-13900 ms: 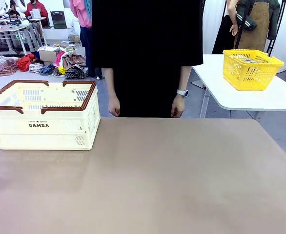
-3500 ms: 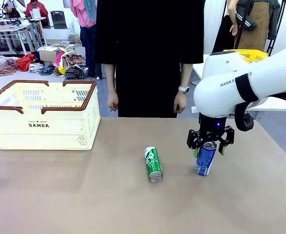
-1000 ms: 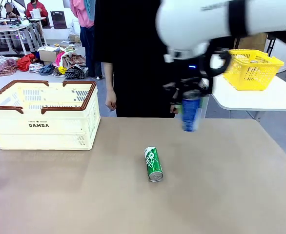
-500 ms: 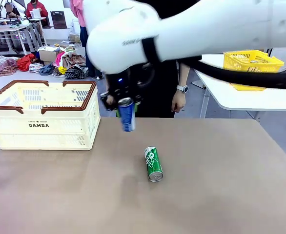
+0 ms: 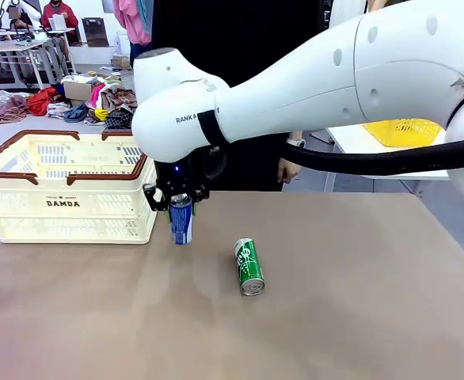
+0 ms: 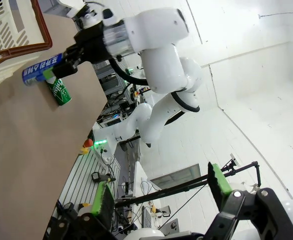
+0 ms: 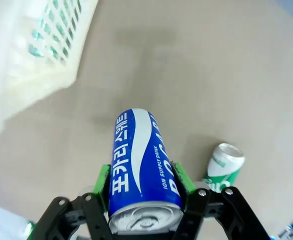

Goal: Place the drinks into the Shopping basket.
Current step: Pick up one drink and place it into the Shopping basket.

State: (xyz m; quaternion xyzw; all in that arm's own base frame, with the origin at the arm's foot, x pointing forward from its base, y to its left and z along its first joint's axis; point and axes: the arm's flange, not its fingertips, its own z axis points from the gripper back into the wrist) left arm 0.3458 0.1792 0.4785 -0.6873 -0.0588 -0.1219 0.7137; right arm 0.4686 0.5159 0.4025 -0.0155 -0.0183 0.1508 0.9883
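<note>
A blue drink can (image 5: 181,222) hangs upright just above the table, with my right gripper (image 5: 178,198) shut on its top. It is right beside the near right corner of the cream Shopping basket (image 5: 66,190), outside it. In the right wrist view the blue can (image 7: 141,160) sits between the green pads (image 7: 104,181), with the basket wall (image 7: 41,45) at upper left. A green can (image 5: 249,266) lies on its side mid-table, also seen as the green can (image 7: 224,162). My left gripper (image 6: 161,195) is open and holds nothing, away from the table.
A person in black stands at the far edge, one hand (image 5: 287,169) hanging near it. My right arm (image 5: 335,87) spans the table from the right. A yellow mesh basket (image 5: 410,131) sits on a white side table behind it.
My right gripper has carried the blue can leftward across the table and lower, from above the right middle to beside the basket's corner. The green can has not moved.
</note>
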